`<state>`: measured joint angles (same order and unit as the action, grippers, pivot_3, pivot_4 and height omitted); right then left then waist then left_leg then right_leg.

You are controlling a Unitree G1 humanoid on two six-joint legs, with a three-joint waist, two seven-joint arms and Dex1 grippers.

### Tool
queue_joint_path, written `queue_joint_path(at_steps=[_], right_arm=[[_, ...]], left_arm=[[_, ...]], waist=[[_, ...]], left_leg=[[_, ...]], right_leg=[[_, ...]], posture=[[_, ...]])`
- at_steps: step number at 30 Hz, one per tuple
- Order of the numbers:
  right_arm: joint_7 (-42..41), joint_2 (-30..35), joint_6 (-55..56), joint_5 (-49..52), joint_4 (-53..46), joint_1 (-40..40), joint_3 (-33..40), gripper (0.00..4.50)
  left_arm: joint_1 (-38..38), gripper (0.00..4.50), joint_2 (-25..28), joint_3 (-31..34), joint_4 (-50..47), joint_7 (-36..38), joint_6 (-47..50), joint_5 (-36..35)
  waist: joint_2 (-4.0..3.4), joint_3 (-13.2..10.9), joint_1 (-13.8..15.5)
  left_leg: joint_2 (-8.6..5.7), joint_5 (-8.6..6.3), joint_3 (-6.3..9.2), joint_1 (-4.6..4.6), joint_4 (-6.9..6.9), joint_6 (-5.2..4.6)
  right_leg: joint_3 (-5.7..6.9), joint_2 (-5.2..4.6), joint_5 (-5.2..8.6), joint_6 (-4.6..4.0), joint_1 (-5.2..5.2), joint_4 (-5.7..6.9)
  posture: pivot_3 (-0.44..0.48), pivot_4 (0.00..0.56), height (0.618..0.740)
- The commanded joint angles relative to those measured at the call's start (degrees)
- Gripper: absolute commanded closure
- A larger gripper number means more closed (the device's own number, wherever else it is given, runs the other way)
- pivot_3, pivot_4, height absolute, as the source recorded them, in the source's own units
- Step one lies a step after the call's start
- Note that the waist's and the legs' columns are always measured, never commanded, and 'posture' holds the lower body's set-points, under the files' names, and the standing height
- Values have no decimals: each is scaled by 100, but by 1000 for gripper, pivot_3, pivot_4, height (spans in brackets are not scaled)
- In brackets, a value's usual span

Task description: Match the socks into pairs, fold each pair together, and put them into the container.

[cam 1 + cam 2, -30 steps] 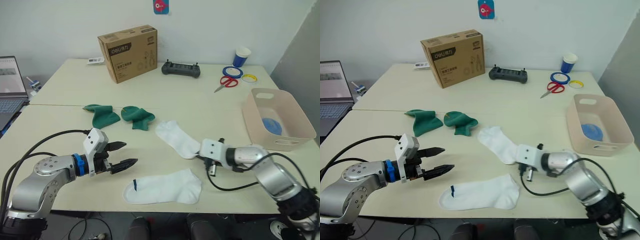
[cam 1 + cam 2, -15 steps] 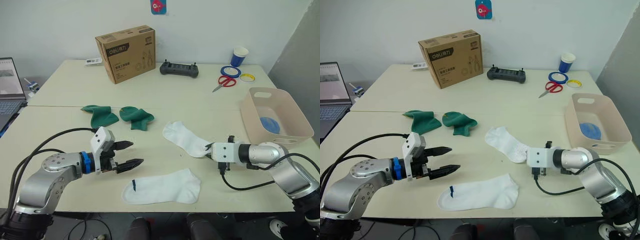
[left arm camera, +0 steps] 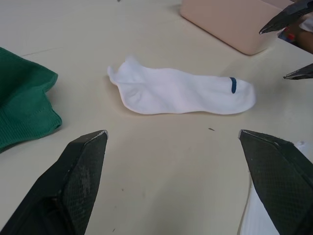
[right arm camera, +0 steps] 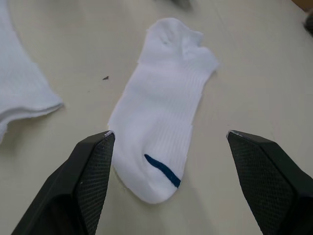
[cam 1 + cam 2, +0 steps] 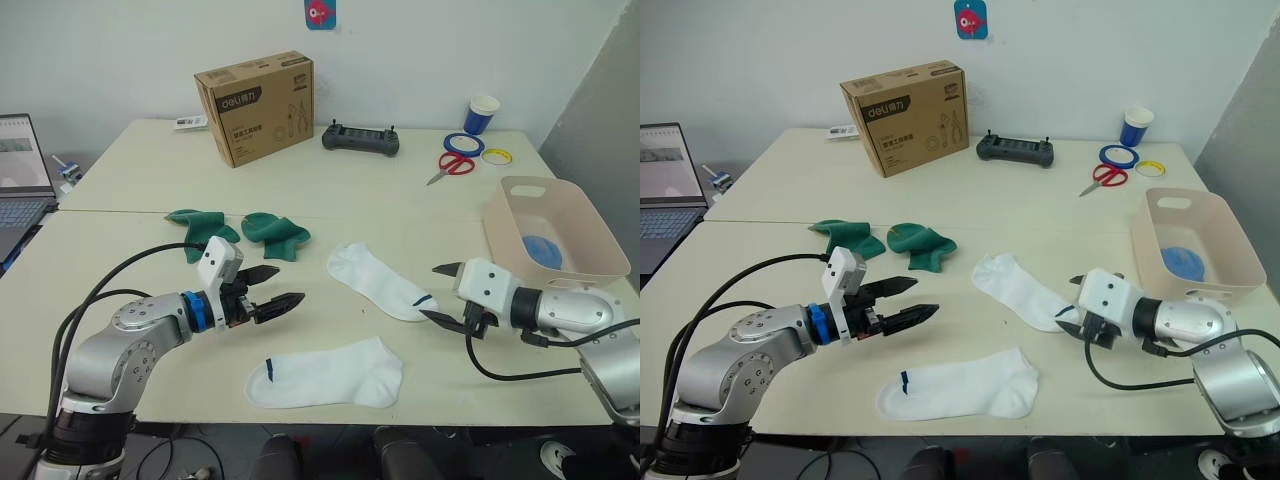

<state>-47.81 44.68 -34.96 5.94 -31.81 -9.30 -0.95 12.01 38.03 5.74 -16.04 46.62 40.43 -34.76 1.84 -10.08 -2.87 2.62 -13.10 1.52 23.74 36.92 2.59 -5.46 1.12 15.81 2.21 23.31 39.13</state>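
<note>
Two white socks lie on the table: one (image 5: 378, 282) in the middle with a small dark mark at its near end, another (image 5: 325, 373) by the front edge. Further back left lie two dark green socks (image 5: 205, 228) (image 5: 275, 232). The pinkish container (image 5: 578, 228) stands at the right with something blue (image 5: 543, 250) inside. My right gripper (image 5: 438, 292) is open just right of the middle white sock (image 4: 164, 103), apart from it. Left of that sock (image 3: 181, 90), my left gripper (image 5: 275, 288) hangs open and empty.
A brown cardboard box (image 5: 257, 92), a black controller (image 5: 361, 138), red scissors (image 5: 452, 165), tape rolls (image 5: 463, 143) and a blue cup (image 5: 482, 112) stand along the back. A laptop (image 5: 20, 175) sits at the far left.
My right gripper has opened and let go of the middle white sock, which now lies flat, and has drawn back to the right. My left gripper has moved right, towards the middle.
</note>
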Motion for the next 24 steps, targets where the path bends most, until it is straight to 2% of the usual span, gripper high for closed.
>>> queue_joint_path(at_steps=[1,4,10,15,19,22,24], right_arm=[[599,-327,-696,101,-493,147,233,569],[1069,-708,-1226,67,-734,258,204,569],[2129,-1819,-2400,102,-1214,608,372,569],[2749,-2494,-2627,35,-1180,850,335,569],[3031,-2788,-2578,42,-998,891,196,569],[3202,-2984,-2579,63,-832,890,193,526],[3274,-3082,-2576,92,-762,874,200,526]], left_arm=[[389,0,-150,-188,167,-224,-6,187],[734,0,-362,-405,448,-381,134,295],[1802,0,-1185,-881,1593,-908,231,789],[2698,0,-1739,-1182,2882,-973,245,1156],[3186,0,-2077,-1327,3933,-1080,-218,1610],[3402,557,-2267,-1380,4464,-934,-333,1758],[3493,1164,-2356,-1373,4738,-854,-364,1838]], waist=[[0,0,10],[1,1,38],[1,2,107],[0,3,103],[0,3,81],[0,3,79],[0,4,93]], left_leg=[[-1,0,-2,0,0,0],[-2,0,2,1,1,0],[-5,0,2,5,1,0],[-5,0,4,6,2,0],[-5,0,0,5,1,0],[-3,0,4,5,0,0],[-3,0,5,5,-1,0]], right_leg=[[-1,0,-1,1,0,0],[2,1,-1,2,-1,-1],[1,2,-1,3,1,-3],[2,6,-1,4,1,-3],[-2,8,-1,4,2,-3],[0,13,-1,4,2,-2],[0,12,-1,4,2,-2]], posture=[[0,150,723],[0,150,723],[0,150,723],[0,150,723],[0,150,723],[0,150,723],[0,150,723]])
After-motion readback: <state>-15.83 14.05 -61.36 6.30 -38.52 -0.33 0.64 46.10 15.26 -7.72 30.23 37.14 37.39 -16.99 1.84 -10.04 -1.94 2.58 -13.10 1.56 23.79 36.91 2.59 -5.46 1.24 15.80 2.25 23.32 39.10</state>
